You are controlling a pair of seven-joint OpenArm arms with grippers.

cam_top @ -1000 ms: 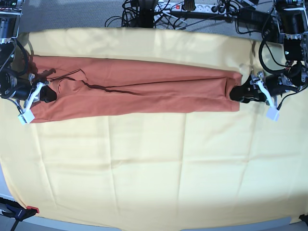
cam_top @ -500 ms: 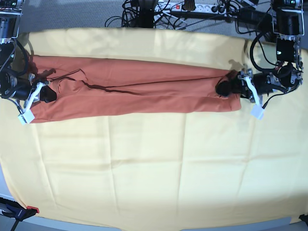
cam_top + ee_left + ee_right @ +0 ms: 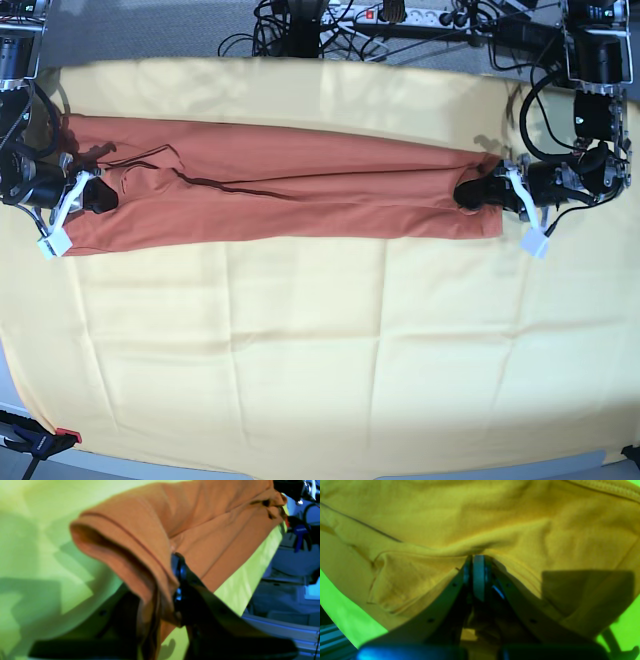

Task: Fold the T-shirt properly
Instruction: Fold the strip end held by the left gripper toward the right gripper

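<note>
Across the pale yellow cloth (image 3: 320, 350), toward 12 o'clock, the T-shirt (image 3: 290, 190) lies as a long band, its lengthwise folds seemingly done. At 3 o'clock the left gripper (image 3: 468, 192) pinches its hem; at 9 o'clock the right gripper (image 3: 97, 196) pinches the neck end. Crosswise folds remain. Cables (image 3: 300, 25) beyond; nothing obstructs.

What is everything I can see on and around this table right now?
T-shirt: one, rust-orange, folded into a long strip across the far half of the table.
Cloth: one, pale yellow, covering the table under the shirt.
Cables: a dark tangle, past the far edge.
Clamp: one, black and orange, near corner.
Left claw: one, black, shut on the shirt's end.
Right claw: one, black, shut on the other end.
</note>
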